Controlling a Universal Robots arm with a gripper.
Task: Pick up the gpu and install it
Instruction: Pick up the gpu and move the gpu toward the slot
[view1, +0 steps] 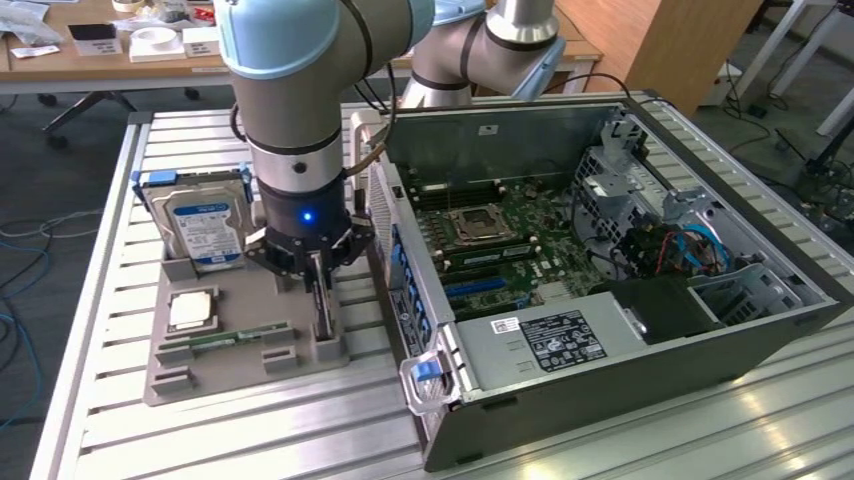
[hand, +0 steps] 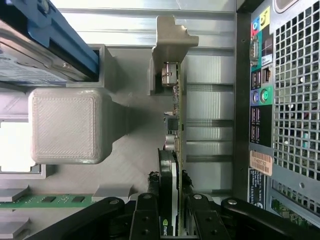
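Between the jaws: gpu (hand: 169, 175), on edge in its slot of the grey holder (view1: 240, 375), pinched on both flat faces and, by the look of it, not yet lifted, far end seated in the holder's notch. Best done with the pinch square on the faces, clear of the small parts along the board, and with the card upright, in line with the slot, to avoid binding on the walls. Worth minding the case (view1: 747, 330), just beside the jaws.

Beside the jaws, away from the case, in the same holder: hard drive (view1: 200, 225) upright in its cradle, CPU (view1: 191, 310) flat in a pocket, RAM (view1: 240, 337) lying in a groove. Inside the open case: motherboard (view1: 494, 240) with blue slots. Under everything, slatted worktop (view1: 200, 440).
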